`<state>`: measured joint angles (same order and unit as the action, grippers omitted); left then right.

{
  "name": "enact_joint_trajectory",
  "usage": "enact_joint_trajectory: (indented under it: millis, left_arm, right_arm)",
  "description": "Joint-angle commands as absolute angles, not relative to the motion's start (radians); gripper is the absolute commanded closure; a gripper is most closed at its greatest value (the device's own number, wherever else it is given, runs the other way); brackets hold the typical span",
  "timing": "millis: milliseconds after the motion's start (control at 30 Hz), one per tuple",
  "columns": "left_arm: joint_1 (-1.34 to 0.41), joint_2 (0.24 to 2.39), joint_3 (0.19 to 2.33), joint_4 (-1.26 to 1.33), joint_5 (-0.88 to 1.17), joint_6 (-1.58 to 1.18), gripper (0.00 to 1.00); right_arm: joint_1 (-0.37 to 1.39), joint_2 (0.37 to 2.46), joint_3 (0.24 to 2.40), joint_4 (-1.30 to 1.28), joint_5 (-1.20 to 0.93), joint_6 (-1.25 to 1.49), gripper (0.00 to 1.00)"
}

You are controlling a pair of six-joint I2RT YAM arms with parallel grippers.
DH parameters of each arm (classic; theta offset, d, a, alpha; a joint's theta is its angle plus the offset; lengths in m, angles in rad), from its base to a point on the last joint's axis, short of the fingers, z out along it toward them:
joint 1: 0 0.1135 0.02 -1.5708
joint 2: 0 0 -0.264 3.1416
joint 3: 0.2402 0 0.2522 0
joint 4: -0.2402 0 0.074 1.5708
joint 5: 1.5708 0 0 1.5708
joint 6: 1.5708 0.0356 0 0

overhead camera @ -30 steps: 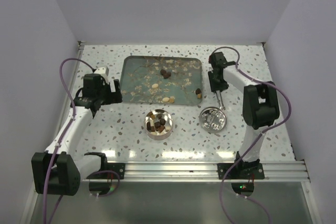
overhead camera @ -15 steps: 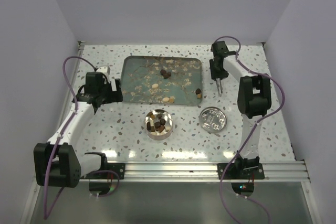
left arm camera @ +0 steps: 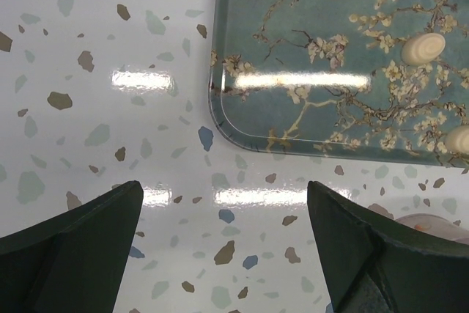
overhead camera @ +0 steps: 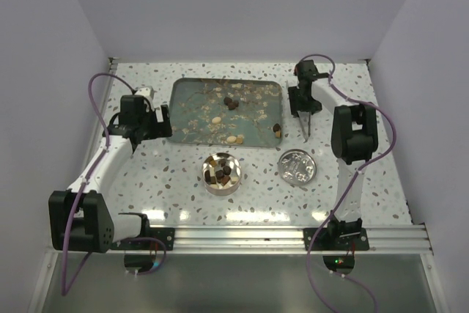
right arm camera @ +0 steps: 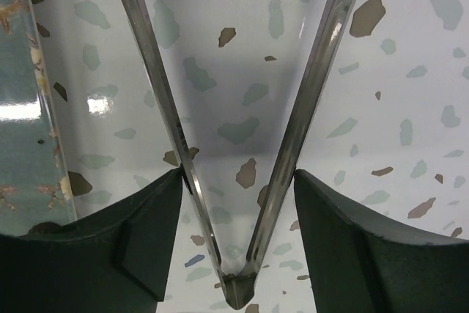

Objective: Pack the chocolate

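Several small chocolates (overhead camera: 231, 102), dark, tan and cream, lie on the blue flowered tray (overhead camera: 192, 93). More chocolates fill the round tin (overhead camera: 222, 173) in front of it. My left gripper (overhead camera: 150, 128) is open and empty just off the tray's near left corner (left arm camera: 227, 119). Two cream chocolates (left arm camera: 423, 48) show in the left wrist view. My right gripper (overhead camera: 302, 104) is to the right of the tray, partly open around metal tongs (overhead camera: 305, 124). The tongs (right arm camera: 165, 108) spread in an empty V over the table between my fingers (right arm camera: 132, 232).
The tin's silver lid (overhead camera: 297, 166) lies on the table to the right of the tin. The tray's right edge (right arm camera: 22, 144) runs along the left of the right wrist view. White walls close the table on three sides.
My right arm has carried the tongs from above the lid back to the right side of the tray. My left gripper has shifted slightly back along the tray's left edge.
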<state>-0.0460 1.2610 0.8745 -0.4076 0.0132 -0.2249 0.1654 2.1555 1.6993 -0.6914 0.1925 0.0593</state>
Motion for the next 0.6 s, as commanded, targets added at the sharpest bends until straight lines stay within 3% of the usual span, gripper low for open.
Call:
enact_joint_trajectory:
  millis: [0, 233, 567]
  left_arm:
    - [-0.037, 1.261, 0.92, -0.371, 0.003, -0.235, 0.0]
    - [-0.037, 1.25, 0.943, -0.39, -0.044, -0.227, 0.0]
    - [-0.037, 1.194, 0.959, -0.41, -0.025, -0.207, 0.0]
  right_arm:
    - [0.166, 2.126, 1.706, -0.695, 0.187, 0.051, 0.34]
    - [0.166, 2.069, 1.703, -0.71, 0.218, 0.051, 0.07]
    - [0.166, 1.79, 1.589, -0.749, 0.21, 0.041, 0.05]
